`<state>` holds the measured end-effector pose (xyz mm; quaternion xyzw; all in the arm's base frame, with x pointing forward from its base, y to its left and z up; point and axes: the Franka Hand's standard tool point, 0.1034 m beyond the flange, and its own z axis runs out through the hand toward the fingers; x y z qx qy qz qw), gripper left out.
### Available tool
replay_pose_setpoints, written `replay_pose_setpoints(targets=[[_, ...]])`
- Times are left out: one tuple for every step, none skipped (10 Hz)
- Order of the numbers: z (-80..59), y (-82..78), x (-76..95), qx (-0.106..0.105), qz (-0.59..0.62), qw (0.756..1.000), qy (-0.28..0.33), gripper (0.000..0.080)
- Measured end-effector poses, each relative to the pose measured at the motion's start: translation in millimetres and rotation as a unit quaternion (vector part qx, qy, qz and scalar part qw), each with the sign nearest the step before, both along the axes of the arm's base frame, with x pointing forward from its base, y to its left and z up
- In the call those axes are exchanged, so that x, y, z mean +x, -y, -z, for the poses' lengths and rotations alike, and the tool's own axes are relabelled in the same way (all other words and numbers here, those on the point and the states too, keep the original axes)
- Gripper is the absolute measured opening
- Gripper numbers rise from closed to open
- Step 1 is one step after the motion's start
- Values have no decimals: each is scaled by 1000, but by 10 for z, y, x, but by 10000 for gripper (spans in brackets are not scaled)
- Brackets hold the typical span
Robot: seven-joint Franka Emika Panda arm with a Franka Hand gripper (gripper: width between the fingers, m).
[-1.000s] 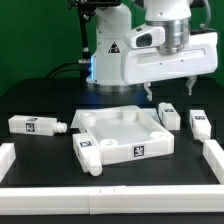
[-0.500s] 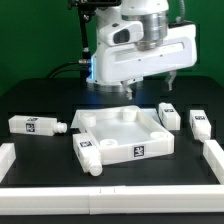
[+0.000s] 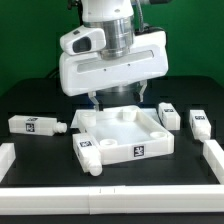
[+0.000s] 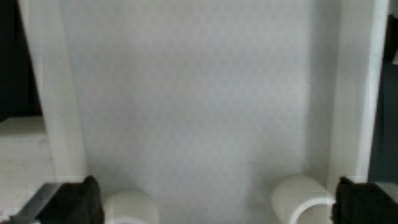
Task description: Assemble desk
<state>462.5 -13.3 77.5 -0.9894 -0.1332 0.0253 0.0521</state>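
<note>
From my station, the gripper [image 3: 118,98] hangs over the far edge of the tabletop panel [image 3: 120,128], with its big white body filling the upper middle of the exterior view. The jaws stand wide apart. The two dark fingers [image 3: 95,99] reach down toward the panel's far rim, spread along it, with nothing between them, so the tool is holding nothing. I cannot tell whether the tips touch the rim or stop just short of it.

On the wrist camera a broad white surface fills most of the picture. I take it to be the panel, with a dark strip of table down each side. The finger ends show as dark shapes at the two lower corners, spread far apart. Two rounded white forms sit just inside them, and I cannot identify those.

The panel lies flat, rim up, in the middle of the black table [image 3: 40,100]. A leg [image 3: 35,125] lies on its side well away on the exterior view's left. A second leg [image 3: 87,154] lies against the panel's near corner on that same side. A third leg [image 3: 168,115] sits just beside the panel on the exterior view's right, and a fourth leg [image 3: 200,122] lies farther out. The white border rail [image 3: 214,155] frames the work area.
</note>
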Motion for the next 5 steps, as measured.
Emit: replay_pose_setpoints(targets=[[13, -7, -18, 0, -1, 1000, -1, 648], [25, -8, -33, 0, -1, 1000, -2, 648], [27, -7, -33, 0, -1, 1000, -2, 648], [29, -7, -34, 0, 0, 1000, -3, 648], [24, 28, -10, -3, -7, 1000, -1, 648]])
